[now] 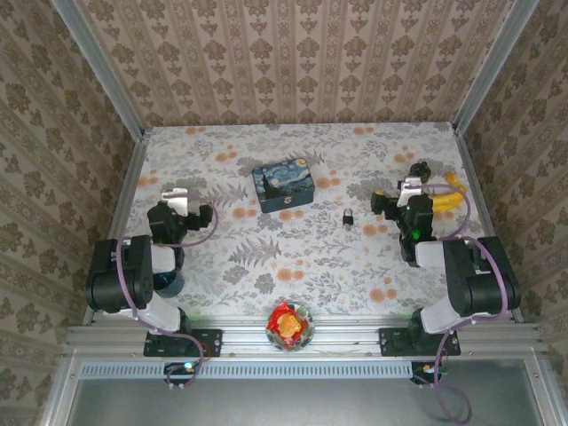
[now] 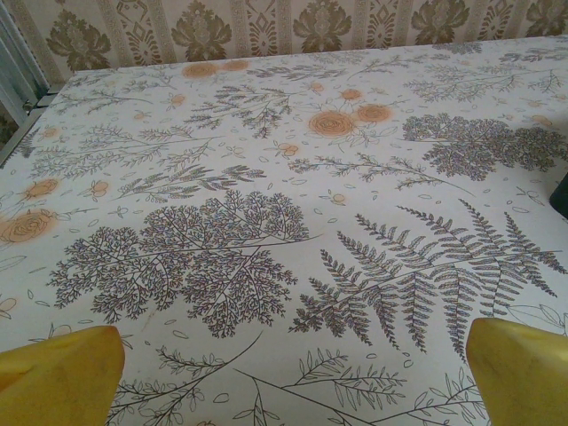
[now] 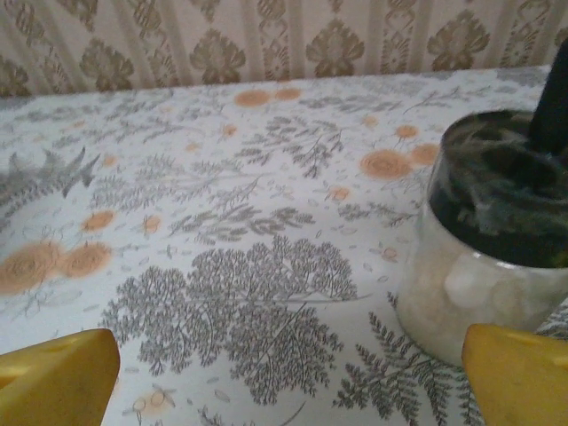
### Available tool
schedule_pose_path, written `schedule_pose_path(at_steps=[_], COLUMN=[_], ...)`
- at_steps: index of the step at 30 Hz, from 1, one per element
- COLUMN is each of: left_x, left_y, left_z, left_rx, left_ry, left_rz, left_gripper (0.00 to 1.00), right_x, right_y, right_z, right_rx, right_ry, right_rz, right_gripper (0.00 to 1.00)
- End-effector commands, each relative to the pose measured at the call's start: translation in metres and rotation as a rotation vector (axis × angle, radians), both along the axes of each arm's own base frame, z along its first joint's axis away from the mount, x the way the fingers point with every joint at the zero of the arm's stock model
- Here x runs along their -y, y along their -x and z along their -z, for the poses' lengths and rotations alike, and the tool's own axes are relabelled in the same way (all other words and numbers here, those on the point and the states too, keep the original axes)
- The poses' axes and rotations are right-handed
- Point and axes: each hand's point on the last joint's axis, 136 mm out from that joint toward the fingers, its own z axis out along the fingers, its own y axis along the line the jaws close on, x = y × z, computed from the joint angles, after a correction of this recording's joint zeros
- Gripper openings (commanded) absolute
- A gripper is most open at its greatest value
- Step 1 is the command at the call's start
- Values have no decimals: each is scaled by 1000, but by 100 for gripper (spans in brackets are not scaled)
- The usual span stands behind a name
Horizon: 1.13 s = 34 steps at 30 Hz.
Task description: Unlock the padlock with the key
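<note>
Over the worktop (image 1: 266, 257), a covering printed with grey ferns and orange flowers on white: looks smooth and matt, with a faint sheen up close. On the rectangular blue starry-night painted tin (image 1: 284, 185), lacquered metal with a slight gloss. Small black-and-silver padlock (image 1: 349, 216): looks like metal, too small to judge the finish. Round clear jar with a black lid (image 3: 484, 266): glossy see-through wall, whether plastic or glass unclear; dull lid with greyish smears. On the left gripper (image 2: 288, 373) and right gripper (image 3: 288, 373), jaws of smooth matt yellow plastic. Along the near edge, a silver aluminium rail (image 1: 355, 337), satin-finished. Behind, matt patterned wallpaper (image 1: 293, 62).
</note>
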Motion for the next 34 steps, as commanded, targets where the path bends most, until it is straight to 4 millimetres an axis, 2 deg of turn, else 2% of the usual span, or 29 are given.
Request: schedule_pose_path(at_steps=[1,34], left_x=[1,4], left_y=[-3,-3], left_z=[-4,-3], left_rx=[10,5], left_ry=[-13,-30], left_rz=[2,9], left_gripper=[100,100], right_x=[-7,-7], right_y=[2,2], right_z=[10,9], right_rx=[-37,-36], right_ry=[6,8], right_rz=[-57,-56], right_gripper=[100,100])
